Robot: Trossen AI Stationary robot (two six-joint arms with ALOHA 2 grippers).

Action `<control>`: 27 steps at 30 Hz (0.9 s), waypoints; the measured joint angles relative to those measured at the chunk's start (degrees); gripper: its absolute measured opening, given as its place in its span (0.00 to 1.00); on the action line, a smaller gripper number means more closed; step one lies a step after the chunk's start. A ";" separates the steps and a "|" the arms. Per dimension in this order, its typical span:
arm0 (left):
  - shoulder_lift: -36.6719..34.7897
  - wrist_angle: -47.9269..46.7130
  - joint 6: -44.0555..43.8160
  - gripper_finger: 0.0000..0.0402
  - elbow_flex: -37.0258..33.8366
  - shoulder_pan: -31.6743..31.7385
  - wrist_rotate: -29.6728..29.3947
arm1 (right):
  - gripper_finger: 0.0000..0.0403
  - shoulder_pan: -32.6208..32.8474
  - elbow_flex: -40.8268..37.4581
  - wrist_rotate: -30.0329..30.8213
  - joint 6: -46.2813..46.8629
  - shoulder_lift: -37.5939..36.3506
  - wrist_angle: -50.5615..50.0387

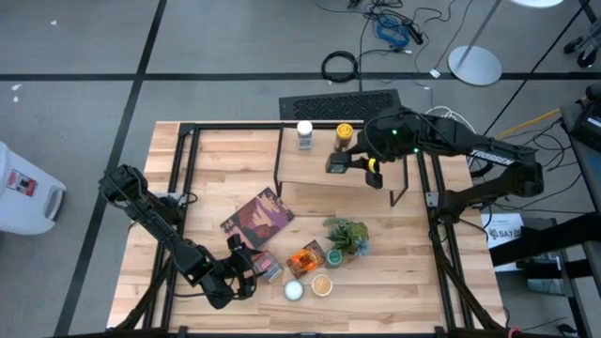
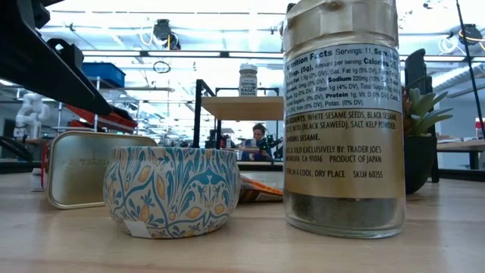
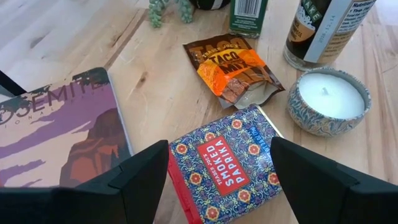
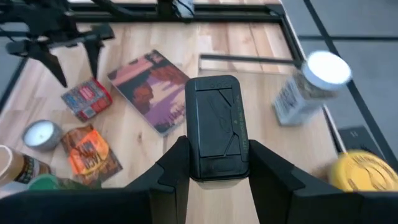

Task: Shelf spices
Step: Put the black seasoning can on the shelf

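Two jars, white-lid point(image 1: 304, 130) and yellow-lid point(image 1: 345, 133), stand on shelf point(image 1: 310, 169), high view; right gripper point(image 1: 352, 164) over shelf clasps dark tin point(image 1: 336, 164). Low view: patterned tin point(image 2: 170, 191), sesame jar point(image 2: 342, 114) on table. Left wrist: left gripper point(image 3: 221, 165) spread, astride paprika tin point(image 3: 225, 165); taco packet point(image 3: 231, 68) beside. Right wrist: dark tin between fingers

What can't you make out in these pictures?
- Dark-topped tin in the right end effector: right wrist view shows only its lid, label hidden.
- Label of the white-lidded jar on the shelf: blurred there, too small from above.
- Tall jar: lid cut off by the low view's top edge.
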 joint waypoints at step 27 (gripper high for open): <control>0.00 0.17 -0.08 0.72 0.00 0.04 0.30 | 0.28 -1.67 -5.14 -0.24 -0.65 11.63 19.64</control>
